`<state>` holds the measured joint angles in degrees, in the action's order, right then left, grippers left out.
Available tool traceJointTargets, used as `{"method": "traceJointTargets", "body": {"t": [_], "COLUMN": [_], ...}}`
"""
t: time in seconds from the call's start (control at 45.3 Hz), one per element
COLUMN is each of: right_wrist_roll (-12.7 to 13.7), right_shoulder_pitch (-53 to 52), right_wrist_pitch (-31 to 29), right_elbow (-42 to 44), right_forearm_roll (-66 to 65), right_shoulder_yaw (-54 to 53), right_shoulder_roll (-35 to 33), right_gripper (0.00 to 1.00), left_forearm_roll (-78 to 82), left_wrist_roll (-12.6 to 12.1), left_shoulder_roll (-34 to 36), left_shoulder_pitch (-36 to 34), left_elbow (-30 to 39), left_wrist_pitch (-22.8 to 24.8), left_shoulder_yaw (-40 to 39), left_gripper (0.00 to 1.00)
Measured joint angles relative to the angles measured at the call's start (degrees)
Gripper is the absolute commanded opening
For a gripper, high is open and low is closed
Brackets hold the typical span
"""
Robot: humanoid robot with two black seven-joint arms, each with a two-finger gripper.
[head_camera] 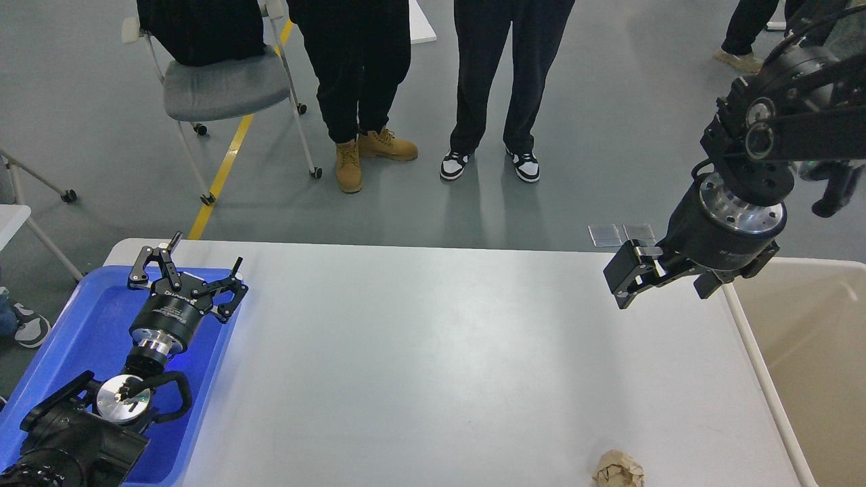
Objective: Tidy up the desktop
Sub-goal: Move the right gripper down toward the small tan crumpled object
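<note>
The desktop (433, 338) is a wide light-grey tabletop filling the lower part of the head view. A crumpled brown paper ball (618, 470) lies on it near the front edge, right of centre. My left gripper (191, 260) is open and empty, hovering over the far end of the blue tray at the table's left end. My right gripper (624, 276) hangs above the table's far right part, well away from the paper ball. Its dark fingers are open, with a clear gap between them. Nothing shows in it.
A blue tray (81, 325) sits on the table's left end under my left arm. A beige bin (812, 352) stands against the right edge. Two people (500, 81) and a wheeled chair (223, 81) stand on the floor beyond the far edge.
</note>
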<state>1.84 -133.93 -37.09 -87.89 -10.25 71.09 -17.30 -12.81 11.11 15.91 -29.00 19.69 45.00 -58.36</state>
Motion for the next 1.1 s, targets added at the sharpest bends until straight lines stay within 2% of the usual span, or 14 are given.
{"method": "traceJointTargets", "body": {"t": [0.331, 0.641, 0.906, 1.104], "right_wrist_roll": [0.0, -0.1, -0.2, -0.2], "right_shoulder_pitch": [-0.1, 4.3, 13.5, 22.3], "right_wrist_pitch": [-0.2, 0.5, 5.1, 11.2], "right_elbow": [-0.9, -2.7, -3.0, -2.7], "right_forearm_roll": [1.0, 1.4, -3.1, -7.9], "right_shoulder_yaw": [-0.1, -1.5, -3.9, -5.7], "right_shoulder_roll": [-1.2, -3.1, -5.2, -7.3], "right_gripper": [1.0, 1.0, 1.0, 1.0], "left_forearm_roll": [0.0, -0.1, -0.1, -0.1], "left_wrist_roll": [-0.1, -0.1, 0.0, 0.0], "left_shoulder_roll": [0.0, 0.0, 0.0, 0.0], "left_shoulder_pitch": [0.0, 0.0, 0.0, 0.0], "left_elbow": [0.0, 0.0, 0.0, 0.0], "left_wrist_pitch": [0.0, 0.0, 0.0, 0.0], "left_shoulder_yaw": [0.0, 0.0, 0.0, 0.0], "left_gripper": [1.0, 1.0, 1.0, 1.0]}}
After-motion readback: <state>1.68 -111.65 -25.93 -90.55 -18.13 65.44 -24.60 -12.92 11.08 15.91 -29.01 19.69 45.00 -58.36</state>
